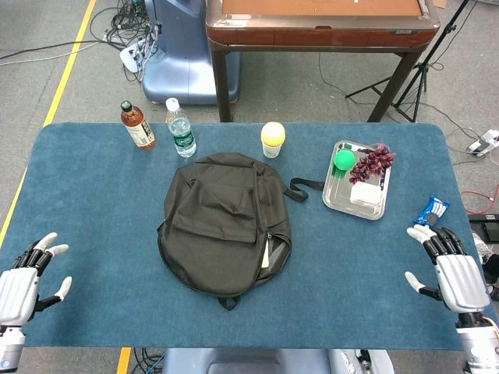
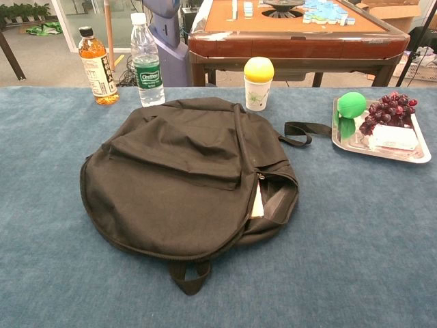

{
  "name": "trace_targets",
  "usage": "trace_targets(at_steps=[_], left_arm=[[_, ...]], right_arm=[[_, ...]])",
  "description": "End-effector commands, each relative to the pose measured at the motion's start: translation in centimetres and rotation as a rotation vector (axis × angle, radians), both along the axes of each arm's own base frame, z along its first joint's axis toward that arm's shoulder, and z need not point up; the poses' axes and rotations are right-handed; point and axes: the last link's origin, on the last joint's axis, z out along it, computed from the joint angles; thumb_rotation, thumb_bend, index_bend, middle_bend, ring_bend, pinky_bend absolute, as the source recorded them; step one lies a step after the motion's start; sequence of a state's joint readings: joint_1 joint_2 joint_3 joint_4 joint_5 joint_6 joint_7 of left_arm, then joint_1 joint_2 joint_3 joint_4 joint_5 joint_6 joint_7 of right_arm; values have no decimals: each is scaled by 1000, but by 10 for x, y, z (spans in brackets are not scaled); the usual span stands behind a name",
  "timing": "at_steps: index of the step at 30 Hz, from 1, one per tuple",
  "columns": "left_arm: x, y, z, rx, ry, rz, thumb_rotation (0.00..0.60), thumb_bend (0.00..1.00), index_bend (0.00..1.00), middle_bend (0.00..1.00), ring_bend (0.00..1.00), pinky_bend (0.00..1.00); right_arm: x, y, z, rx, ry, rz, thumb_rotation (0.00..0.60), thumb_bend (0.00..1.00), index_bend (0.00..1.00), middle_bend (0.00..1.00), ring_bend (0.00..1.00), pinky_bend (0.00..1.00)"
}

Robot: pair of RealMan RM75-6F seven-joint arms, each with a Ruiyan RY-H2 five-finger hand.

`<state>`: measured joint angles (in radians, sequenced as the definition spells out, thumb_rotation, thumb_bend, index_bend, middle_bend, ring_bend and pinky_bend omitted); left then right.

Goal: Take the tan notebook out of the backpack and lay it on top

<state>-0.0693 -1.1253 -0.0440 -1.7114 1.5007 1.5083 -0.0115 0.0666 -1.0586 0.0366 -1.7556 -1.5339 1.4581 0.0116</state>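
Notebook (image 2: 257, 203): tan edge showing in the unzipped right-side opening of the backpack (image 1: 222, 222), long axis front-to-back. Right hand (image 1: 448, 269), fingers spread and empty, lies nearer the opening; left hand (image 1: 27, 276), likewise spread, farther.

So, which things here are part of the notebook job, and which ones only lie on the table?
Part of the job:
- black backpack, zip partly open
- tan notebook, only an edge showing in the opening
- left hand and right hand, both open, holding nothing

Just lying about:
- tea bottle
- water bottle
- cup with yellow ball
- metal tray with grapes
- blue packet
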Motion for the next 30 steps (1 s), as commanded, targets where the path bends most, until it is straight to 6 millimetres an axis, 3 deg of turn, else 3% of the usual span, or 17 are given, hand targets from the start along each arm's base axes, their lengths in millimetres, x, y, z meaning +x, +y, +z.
trace_targets(at_steps=[1, 12, 16, 24, 30], left_arm=[[0, 0, -1, -9, -1, -2, 600, 306, 257, 108, 108, 169], [8, 19, -11, -129, 22, -122, 600, 305, 257, 108, 107, 163], [15, 35, -25, -219, 25, -201, 600, 305, 239, 108, 107, 159], [39, 68, -63, -366, 101, -403, 600, 305, 76, 70, 85, 147], [54, 87, -91, -439, 161, -521, 600, 305, 54, 26, 60, 142]], right_arm=[[1, 0, 1, -4, 3, 2, 600, 236, 194, 162, 94, 96], [18, -8, 29, -99, 45, 53, 600, 235, 194, 162, 94, 95], [24, -12, 37, -116, 56, 59, 600, 236, 194, 162, 94, 95], [31, -13, 39, -113, 55, 68, 600, 236, 194, 156, 90, 95], [32, -11, 39, -114, 55, 70, 600, 235, 194, 154, 89, 95]])
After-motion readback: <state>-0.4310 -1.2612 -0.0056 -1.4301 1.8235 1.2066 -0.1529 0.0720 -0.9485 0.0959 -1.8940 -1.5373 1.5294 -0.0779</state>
